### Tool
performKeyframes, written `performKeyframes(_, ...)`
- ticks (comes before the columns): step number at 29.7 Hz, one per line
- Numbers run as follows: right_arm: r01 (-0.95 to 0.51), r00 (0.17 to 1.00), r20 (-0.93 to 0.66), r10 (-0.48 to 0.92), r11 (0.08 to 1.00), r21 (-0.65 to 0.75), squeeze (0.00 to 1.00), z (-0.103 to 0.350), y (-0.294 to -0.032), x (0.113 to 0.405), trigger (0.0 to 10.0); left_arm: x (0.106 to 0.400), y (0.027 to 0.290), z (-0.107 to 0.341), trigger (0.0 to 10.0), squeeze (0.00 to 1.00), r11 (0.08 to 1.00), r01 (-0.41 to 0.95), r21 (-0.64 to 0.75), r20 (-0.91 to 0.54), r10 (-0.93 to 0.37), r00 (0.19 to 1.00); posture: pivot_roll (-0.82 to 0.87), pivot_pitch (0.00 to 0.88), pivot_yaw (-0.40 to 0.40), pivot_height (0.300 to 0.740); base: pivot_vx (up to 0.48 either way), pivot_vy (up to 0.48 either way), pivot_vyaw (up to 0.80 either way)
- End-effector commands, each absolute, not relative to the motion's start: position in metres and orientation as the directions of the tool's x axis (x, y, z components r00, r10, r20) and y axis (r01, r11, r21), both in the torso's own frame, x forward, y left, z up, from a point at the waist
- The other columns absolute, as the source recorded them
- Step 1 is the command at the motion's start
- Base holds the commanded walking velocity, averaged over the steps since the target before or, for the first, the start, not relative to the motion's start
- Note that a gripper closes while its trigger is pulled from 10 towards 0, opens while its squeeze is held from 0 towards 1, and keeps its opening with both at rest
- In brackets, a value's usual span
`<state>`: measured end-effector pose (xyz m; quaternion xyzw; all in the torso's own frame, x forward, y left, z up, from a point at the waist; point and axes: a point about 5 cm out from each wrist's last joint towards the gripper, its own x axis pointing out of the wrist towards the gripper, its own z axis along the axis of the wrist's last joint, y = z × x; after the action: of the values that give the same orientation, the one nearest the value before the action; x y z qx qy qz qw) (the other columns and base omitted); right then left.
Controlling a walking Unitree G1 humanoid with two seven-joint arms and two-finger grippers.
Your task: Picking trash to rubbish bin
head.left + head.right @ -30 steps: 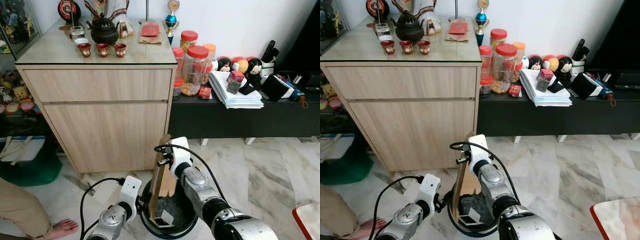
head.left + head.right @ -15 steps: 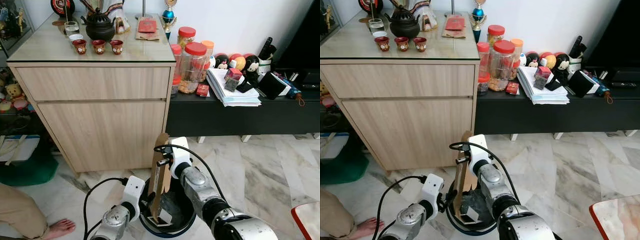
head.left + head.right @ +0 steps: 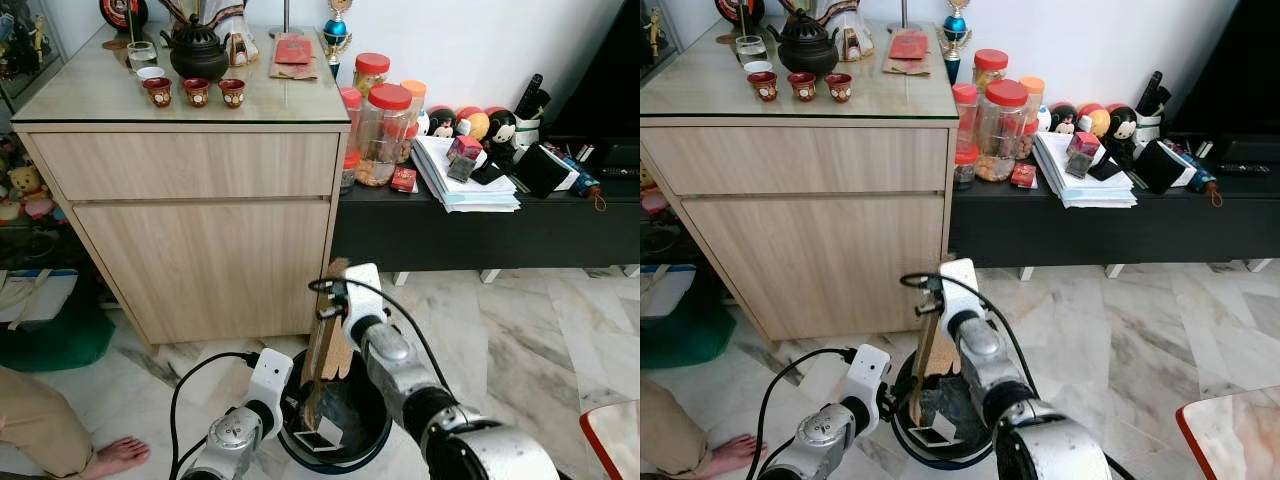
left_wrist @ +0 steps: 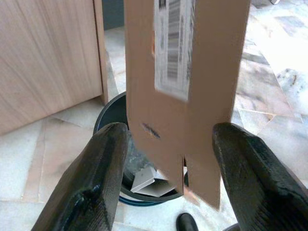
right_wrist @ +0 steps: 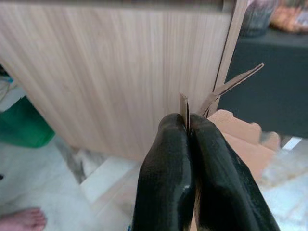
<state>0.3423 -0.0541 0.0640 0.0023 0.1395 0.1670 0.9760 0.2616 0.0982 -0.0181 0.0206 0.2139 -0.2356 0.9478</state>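
The flattened cardboard box (image 3: 326, 340) is hanging upright over the round rubbish bin (image 3: 370, 440) on the marble floor — the right end effector (image 5: 188, 126) is pinching its top edge, while the left end effector (image 4: 168, 154) is spread wide beside it.

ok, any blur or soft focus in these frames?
Left wrist view: cardboard smeared, label unreadable, left claw fingers soft. Right wrist view: right claw close and soft, cabinet hazy. Eye views: sharp, mild wide-angle bend at edges.
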Motion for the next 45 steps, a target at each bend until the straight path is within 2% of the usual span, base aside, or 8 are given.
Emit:
performKeyframes(1,-0.322,0.907,-0.263,0.329,0.944,0.071,0.0,0.07,-0.046,0.345,10.0,0.26,0.094,-0.018,10.0,0.0,0.881,0.468,-0.074,-0.413,-0.454,0.789,0.11,0.085,-0.12,0.74,0.0,0.0,0.0)
performKeyframes(9,-0.331,0.906,-0.268,0.326,0.943,0.027,0.0,0.068,-0.053,0.345,10.0,0.26,0.091,-0.017,10.0,0.0,0.873,0.481,-0.079,-0.405,-0.469,0.785,0.12,0.089,-0.119,0.74,0.0,0.0,0.0)
performKeyframes(15,-0.471,0.846,-0.271,0.459,0.882,0.022,0.0,0.067,-0.056,0.343,10.0,0.26,0.092,-0.016,10.0,0.0,0.868,0.49,-0.082,-0.398,-0.479,0.782,0.12,0.092,-0.115,0.74,0.0,0.0,0.0)
performKeyframes(25,-0.543,0.803,-0.257,0.538,0.838,0.057,0.0,0.071,-0.062,0.345,10.0,0.259,0.093,-0.017,10.0,0.0,0.863,0.498,-0.087,-0.398,-0.489,0.776,0.13,0.093,-0.112,0.74,0.0,0.0,0.0)
performKeyframes(45,-0.531,0.825,-0.257,0.503,0.846,-0.051,0.0,0.084,-0.089,0.359,10.0,0.257,0.094,-0.017,10.0,0.0,0.858,0.507,-0.085,-0.397,-0.496,0.772,0.14,0.096,-0.108,0.74,0.0,0.0,0.0)
